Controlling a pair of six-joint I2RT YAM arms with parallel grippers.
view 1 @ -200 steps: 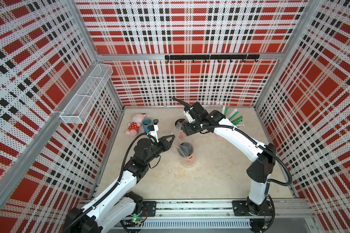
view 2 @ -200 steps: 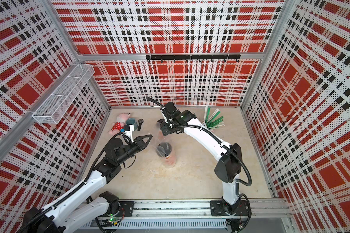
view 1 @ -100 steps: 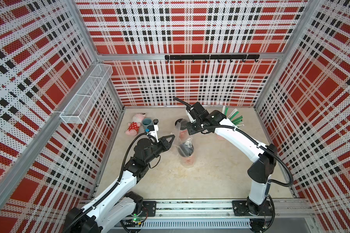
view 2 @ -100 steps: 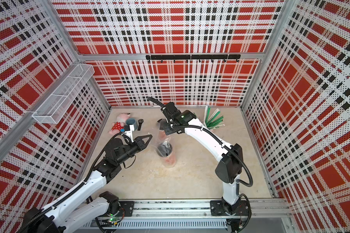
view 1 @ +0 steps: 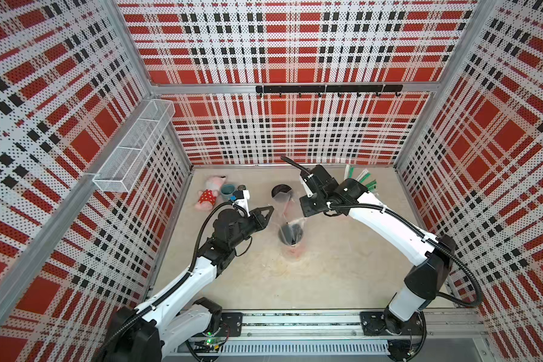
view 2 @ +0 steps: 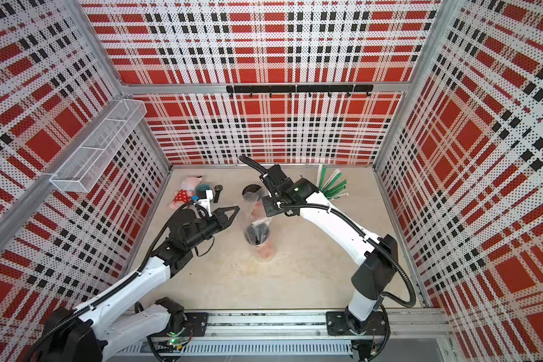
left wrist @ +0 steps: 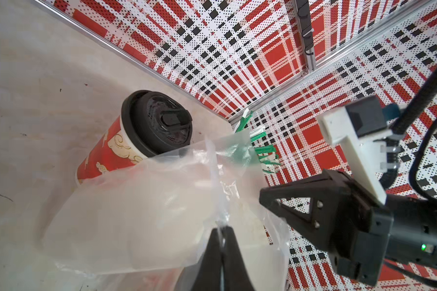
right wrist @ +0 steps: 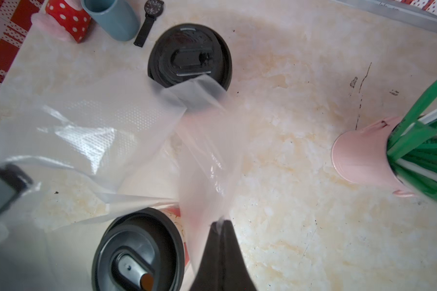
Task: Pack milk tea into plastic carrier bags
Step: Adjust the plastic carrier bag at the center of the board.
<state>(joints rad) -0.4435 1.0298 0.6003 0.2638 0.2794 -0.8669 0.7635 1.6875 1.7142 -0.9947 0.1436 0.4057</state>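
Left claw [left wrist: 222, 228]: we found it pinching carrier bag [left wrist: 136, 214] film.
Right claw [right wrist: 220, 224]: we found it pinching film, perhaps the same bag's.

Plush toy [view 1: 208, 196], mug [view 1: 227, 189], watch [right wrist: 150, 15], straws [view 2: 331, 185]

Red, black and white checked walls [view 1: 295, 47] stand round a pale floor [view 1: 342, 275]; a wire basket [view 1: 132, 147] and black hook rail [view 1: 326, 89] hang on them
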